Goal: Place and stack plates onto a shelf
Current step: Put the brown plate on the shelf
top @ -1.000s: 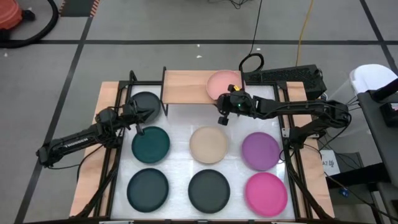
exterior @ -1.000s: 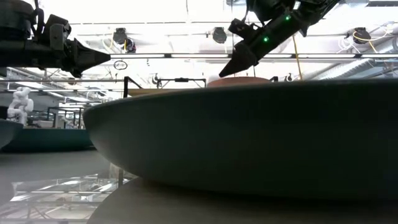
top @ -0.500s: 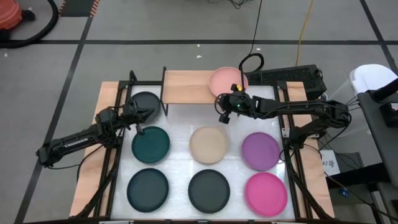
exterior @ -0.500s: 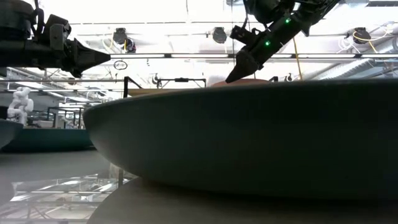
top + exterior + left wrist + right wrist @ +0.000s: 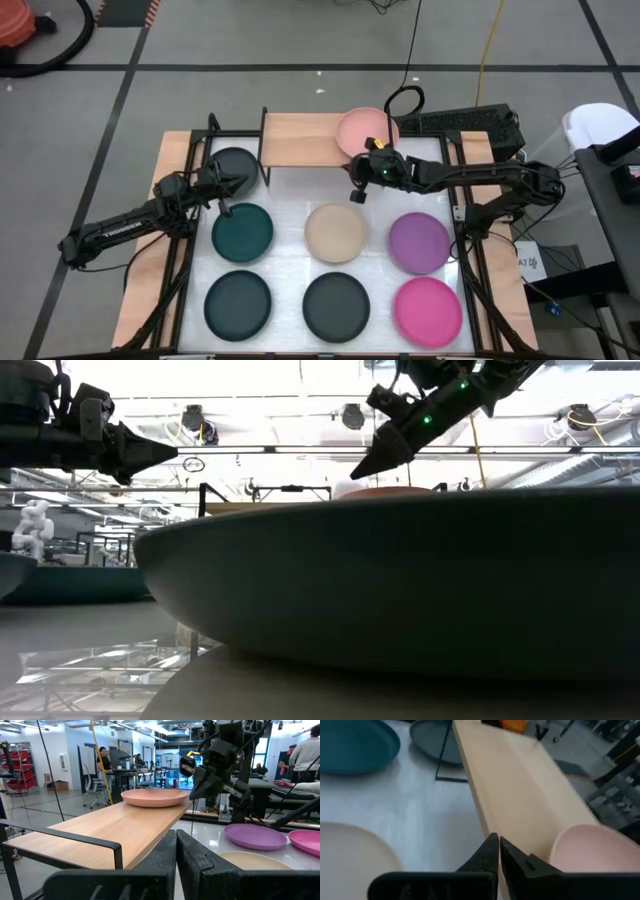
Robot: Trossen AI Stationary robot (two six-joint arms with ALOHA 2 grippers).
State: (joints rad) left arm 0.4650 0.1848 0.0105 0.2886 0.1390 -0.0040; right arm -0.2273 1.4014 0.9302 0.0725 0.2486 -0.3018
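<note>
Only the pale pink plate point(image 5: 366, 131) sat on the shelf point(image 5: 300, 140), while seven plates point(image 5: 335, 233) lay on the white surface point(image 5: 290, 195) below, and the right gripper point(image 5: 355, 194) and left gripper point(image 5: 226, 209) hung empty, jaws together.

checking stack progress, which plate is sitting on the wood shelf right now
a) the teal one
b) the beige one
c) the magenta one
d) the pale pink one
d: the pale pink plate rests on the right end of the shelf, while the teal, beige and magenta plates lie on the white tabletop.
</note>
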